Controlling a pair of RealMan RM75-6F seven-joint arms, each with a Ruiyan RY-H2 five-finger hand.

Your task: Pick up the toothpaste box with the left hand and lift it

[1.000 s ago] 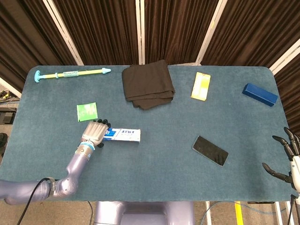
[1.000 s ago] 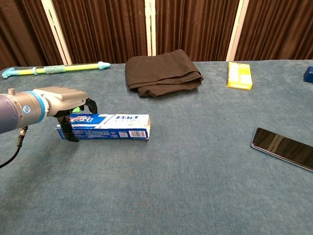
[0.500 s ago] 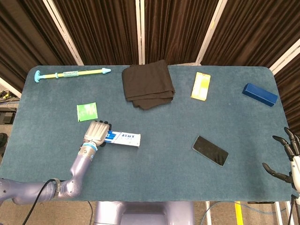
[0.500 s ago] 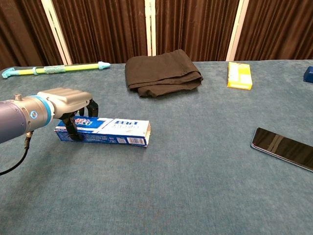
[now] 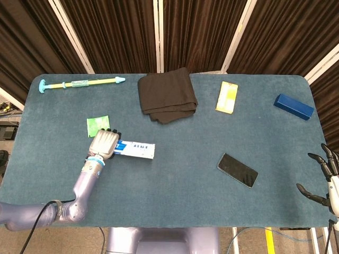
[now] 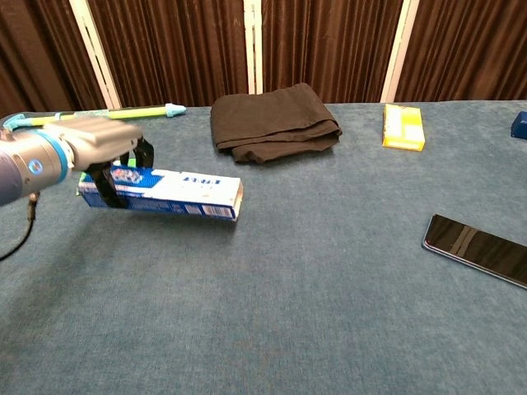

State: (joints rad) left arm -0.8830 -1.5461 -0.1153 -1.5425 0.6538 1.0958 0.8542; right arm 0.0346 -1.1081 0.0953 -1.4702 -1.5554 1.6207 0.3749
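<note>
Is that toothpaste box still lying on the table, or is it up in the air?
Seemingly just off the table. The left hand grips one end of the toothpaste box, and the chest view shows a shadowed gap beneath it.

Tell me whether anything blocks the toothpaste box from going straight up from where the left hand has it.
Nothing visible does. The left hand grips the toothpaste box at its left end, and the space above it is open. The green packet lies beside it on the table, not over it.

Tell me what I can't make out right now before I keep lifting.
- Toothpaste box: its gripped end is covered by the left hand in both views.
- Box print: too small to read in the head view.
- Right hand: cut off by the head view's edge, absent from the chest view.
</note>
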